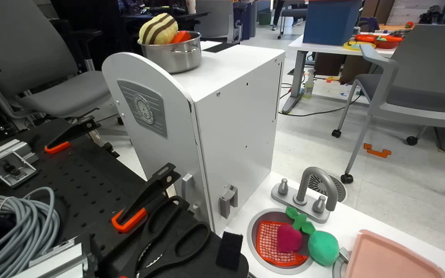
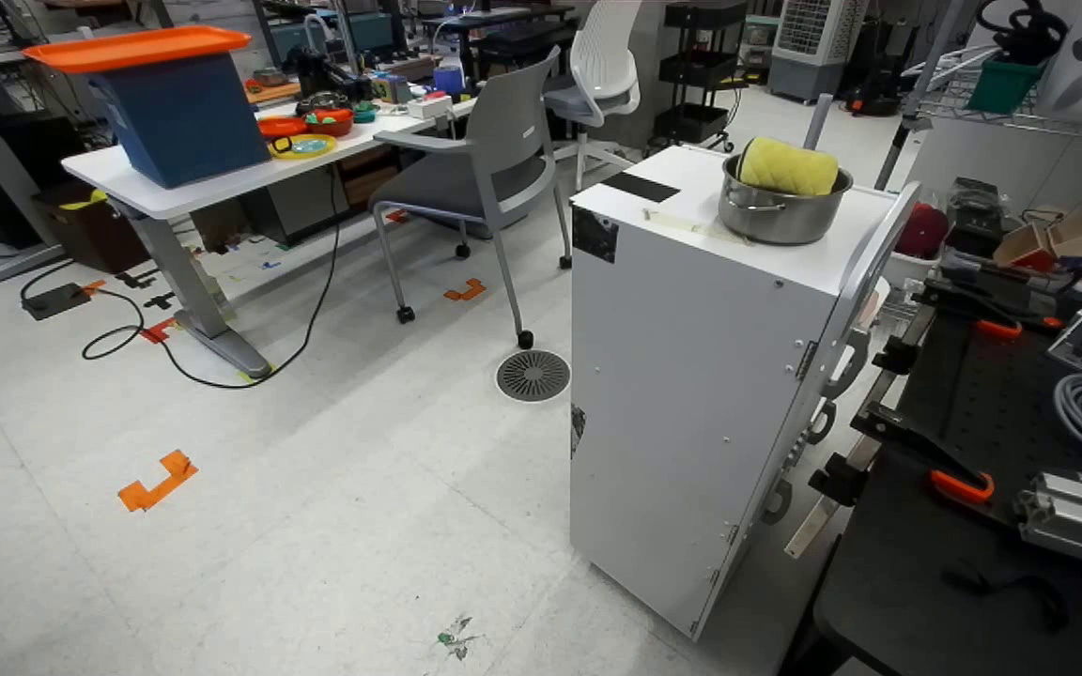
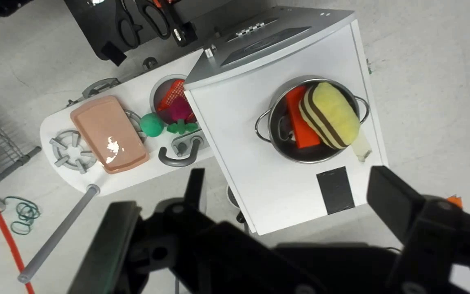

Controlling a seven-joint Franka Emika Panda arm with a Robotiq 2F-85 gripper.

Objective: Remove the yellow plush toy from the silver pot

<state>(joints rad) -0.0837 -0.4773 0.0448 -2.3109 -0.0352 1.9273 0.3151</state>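
Pale floor (image 2: 363, 545) spreads around a white cabinet (image 2: 663, 376), and on top of that sits the silver pot (image 1: 180, 58). Only the wrist view gives me the claw (image 3: 286, 183), its fingers (image 3: 394, 200) spread wide with nothing between them. What my approach turns on: the yellow plush toy (image 3: 335, 114) is in the pot, ahead of the fingertips, toward the top of that view and off their midline, to the view's right. How far down it lies I can't tell. Its long axis slants from upper left to lower right, roughly across the closing line, so I judge a slight wrist turn would let me pinch its narrower width, clear of the red block (image 3: 300, 128) just beside it. It looks plump and fuzzy, bulging above the rim, yellow, with brown and cream stripes along one flank.
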